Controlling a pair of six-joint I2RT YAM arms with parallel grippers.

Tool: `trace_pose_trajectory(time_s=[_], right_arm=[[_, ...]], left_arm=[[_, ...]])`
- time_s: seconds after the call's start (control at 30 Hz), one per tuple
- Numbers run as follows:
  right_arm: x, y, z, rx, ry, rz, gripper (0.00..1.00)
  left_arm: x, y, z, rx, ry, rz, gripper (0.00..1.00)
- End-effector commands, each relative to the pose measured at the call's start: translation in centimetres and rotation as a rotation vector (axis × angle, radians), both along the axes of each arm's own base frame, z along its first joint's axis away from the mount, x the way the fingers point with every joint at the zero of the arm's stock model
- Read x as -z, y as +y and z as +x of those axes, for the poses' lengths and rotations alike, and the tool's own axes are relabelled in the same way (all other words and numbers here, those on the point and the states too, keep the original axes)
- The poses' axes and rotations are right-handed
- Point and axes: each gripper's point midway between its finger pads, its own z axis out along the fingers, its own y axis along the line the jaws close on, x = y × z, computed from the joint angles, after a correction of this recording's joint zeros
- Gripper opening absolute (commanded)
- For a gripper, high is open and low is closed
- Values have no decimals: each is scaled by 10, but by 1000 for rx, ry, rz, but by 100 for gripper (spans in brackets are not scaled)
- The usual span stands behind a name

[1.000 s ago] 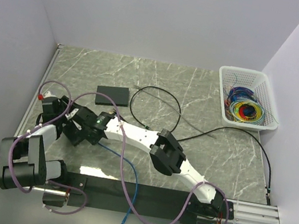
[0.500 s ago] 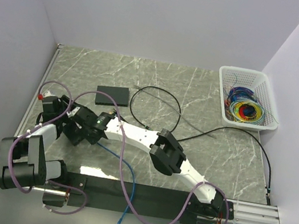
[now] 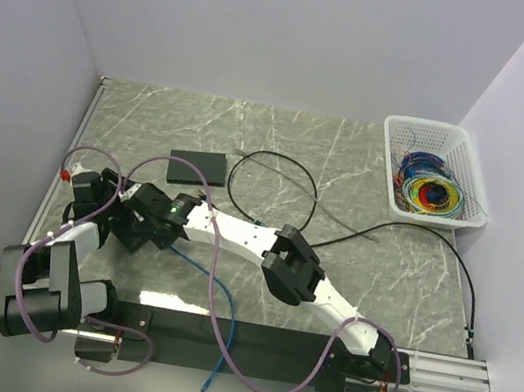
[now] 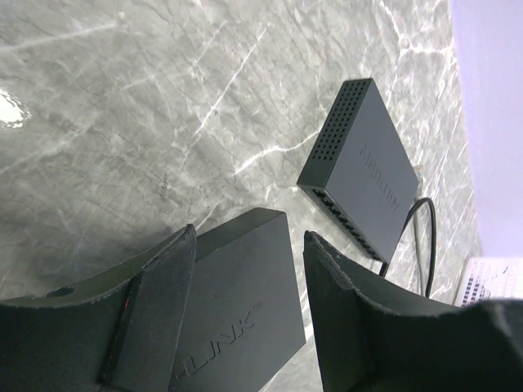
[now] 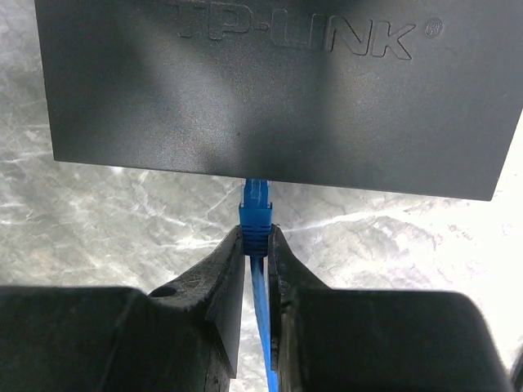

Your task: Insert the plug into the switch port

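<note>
Plug (image 5: 254, 214), blue, is pinched by its boot between the fingers of the right gripper (image 5: 255, 245), which are closed narrowly on it. Its nose meets the near edge of the black switch (image 5: 278, 90) at about the middle of that edge. The blue cable (image 5: 262, 327) trails back between the fingers and, in the overhead view, runs off toward the near edge of the table (image 4: 122, 122).

The left gripper (image 4: 249, 241) stands wide, one finger on each side of the same switch (the lettering on its lid shows in both wrist views). Whether those fingers touch the case or only hover over it I cannot tell. A second switch (image 4: 359, 175) lies well apart, farther up the table, and plays no part here.

Picking up, carrying and aligning look done. The plug's tip passes out of sight under the lid's edge, and the port face is hidden from every camera. It may have entered the mouth, but with the whole boot outside I judge it not seated. What seems left is the final push home, then release.
</note>
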Motion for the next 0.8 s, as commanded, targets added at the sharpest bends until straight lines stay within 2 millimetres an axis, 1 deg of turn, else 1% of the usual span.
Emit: trace_pose_trajectory(time_s=[0.0, 0.03, 0.17, 0.2, 0.27, 0.3, 0.33, 0.43, 0.53, 0.6, 0.67, 0.7, 0.73, 0.77], right_arm=[[-48, 54, 83, 96, -199, 302, 11], [-54, 58, 87, 96, -213, 323, 13], [-72, 63, 110, 136, -239, 391, 17], [-77, 66, 114, 140, -241, 413, 18], [-79, 69, 119, 141, -249, 431, 21], [-85, 72, 121, 134, -253, 450, 22], [-80, 75, 122, 132, -256, 452, 24], [-82, 84, 121, 104, -251, 491, 28], [-84, 86, 122, 104, -259, 503, 28], [-77, 81, 121, 100, -264, 478, 29], [-71, 74, 124, 99, -279, 451, 32], [-62, 67, 122, 97, -271, 424, 34], [-58, 64, 122, 98, -268, 412, 41], [-54, 59, 123, 101, -264, 402, 43]], left_arm=[[47, -62, -61, 210, 225, -191, 62], [46, -63, -61, 213, 222, -196, 62], [48, -65, -64, 215, 225, -201, 63], [49, -68, -66, 221, 226, -214, 63], [50, -69, -67, 225, 224, -224, 62], [52, -71, -70, 228, 232, -230, 62], [53, -72, -71, 230, 236, -234, 62], [53, -76, -74, 243, 226, -248, 61], [51, -76, -74, 241, 217, -243, 62], [47, -74, -71, 236, 205, -236, 62], [44, -73, -69, 232, 196, -227, 63], [41, -72, -67, 228, 184, -225, 63], [40, -72, -67, 230, 184, -226, 63], [37, -71, -65, 225, 176, -224, 63]])
